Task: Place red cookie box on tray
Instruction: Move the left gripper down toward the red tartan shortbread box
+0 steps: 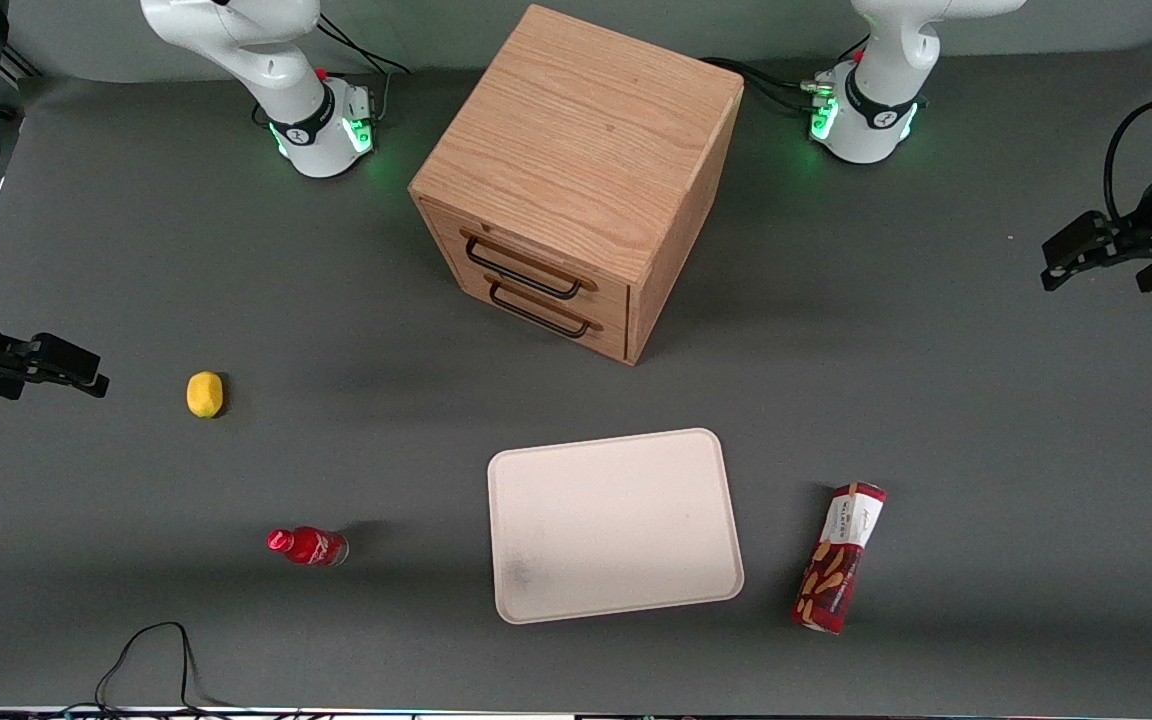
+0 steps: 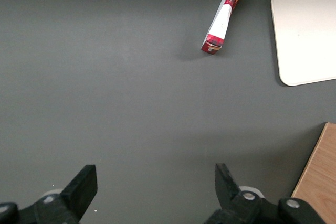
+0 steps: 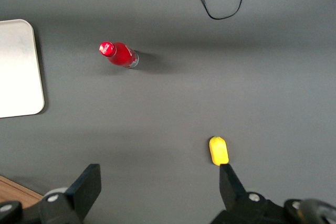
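The red cookie box [image 1: 839, 557] lies flat on the grey table beside the tray [image 1: 616, 525], toward the working arm's end, with its white end section pointing away from the front camera. It also shows in the left wrist view, the red cookie box [image 2: 226, 14] next to a corner of the tray [image 2: 307, 30]. The tray is cream-white and holds nothing. My gripper [image 1: 1096, 262] hangs above the table at the working arm's end, farther from the front camera than the box and well apart from it. The gripper [image 2: 155, 177] is open, with only bare table between its fingers.
A wooden two-drawer cabinet [image 1: 576, 170] stands farther from the front camera than the tray, both drawers shut. A small red bottle [image 1: 308, 546] and a yellow fruit [image 1: 204, 393] lie toward the parked arm's end. A black cable [image 1: 151, 660] loops at the near table edge.
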